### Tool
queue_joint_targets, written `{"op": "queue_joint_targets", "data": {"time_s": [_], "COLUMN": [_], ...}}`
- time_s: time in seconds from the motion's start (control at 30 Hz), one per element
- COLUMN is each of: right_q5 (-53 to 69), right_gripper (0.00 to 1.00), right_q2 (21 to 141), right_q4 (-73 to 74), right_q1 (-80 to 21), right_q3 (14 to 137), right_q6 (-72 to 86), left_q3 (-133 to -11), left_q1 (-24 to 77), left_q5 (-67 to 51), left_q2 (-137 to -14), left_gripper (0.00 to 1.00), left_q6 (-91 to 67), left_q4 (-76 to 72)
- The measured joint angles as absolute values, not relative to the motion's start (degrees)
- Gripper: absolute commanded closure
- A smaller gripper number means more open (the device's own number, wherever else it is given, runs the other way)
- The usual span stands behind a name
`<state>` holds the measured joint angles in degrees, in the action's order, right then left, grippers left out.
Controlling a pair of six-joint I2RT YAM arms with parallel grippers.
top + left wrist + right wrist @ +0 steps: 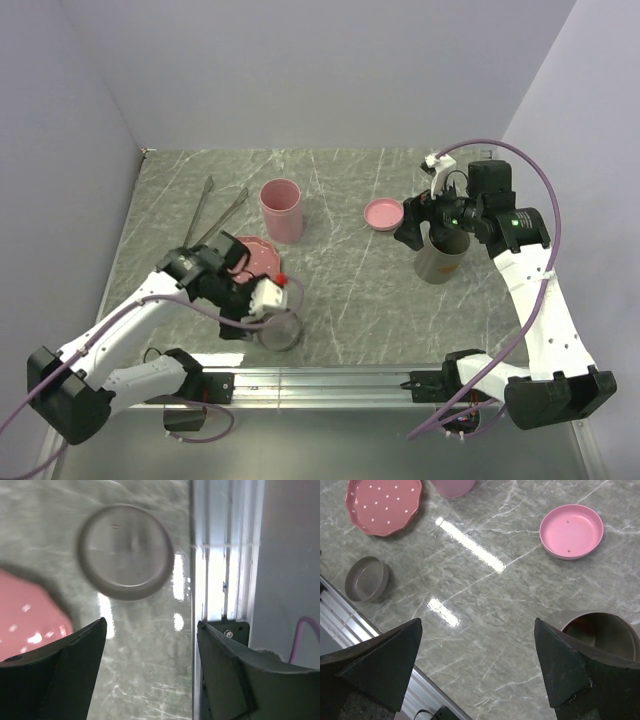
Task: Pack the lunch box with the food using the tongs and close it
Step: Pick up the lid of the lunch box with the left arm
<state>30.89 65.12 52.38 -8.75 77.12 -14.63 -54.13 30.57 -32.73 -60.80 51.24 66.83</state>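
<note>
The left pincer (150, 625) hangs spread, empty, by a grey dish (125, 550), the right pincer (478, 622) likewise spread left of the lunch box (612, 630).

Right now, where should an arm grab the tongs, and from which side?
Mid-length on the tongs, from straight above. They lie flat on the table, arms splayed toward the far side and converging near the pink plate, so jaws straddling both arms across the V could probably squeeze them.
</note>
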Motion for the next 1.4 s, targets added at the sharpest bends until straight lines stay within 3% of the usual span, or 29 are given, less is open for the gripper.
{"op": "queue_joint_targets", "data": {"time_s": [0.23, 0.5, 0.73, 0.93, 1.1, 1.27, 1.4], "right_q5": [30.41, 29.5, 28.67, 28.21, 27.86, 27.35, 27.31], "right_gripper": [0.0, 0.0, 0.0, 0.0, 0.0, 0.0, 0.0], "right_q2": [65.1, 65.1, 65.1, 65.1, 65.08, 64.84, 64.73], "right_q4": [52.4, 52.42, 52.56, 52.6, 52.58, 52.29, 52.05], "right_q1": [-8.75, -8.75, -8.75, -8.75, -8.75, -8.75, -8.73], "right_q3": [76.77, 76.77, 76.77, 76.77, 76.75, 75.66, 75.07], "right_q6": [-14.57, -14.57, -14.63, -14.63, -14.61, -14.59, -14.2], "left_q3": [-44.91, -42.41, -40.49, -39.09, -38.63, -38.63, -39.22], "left_q1": [48.18, 52.95, 55.35, 56.73, 57.12, 57.89, 58.15], "left_q5": [-25.91, -20.93, -20.18, -19.03, -18.11, -17.78, -18.0], "left_q2": [-61.6, -66.54, -69.17, -71.46, -73.25, -73.25, -72.27], "left_gripper": [0.29, 0.38, 0.44, 0.54, 0.67, 0.89, 0.99], "left_q6": [48.29, 47.31, 48.86, 48.64, 48.03, 46.59, 44.6], "left_q4": [57.6, 48.4, 47.62, 45.71, 43.27, 40.88, 41.19]}}
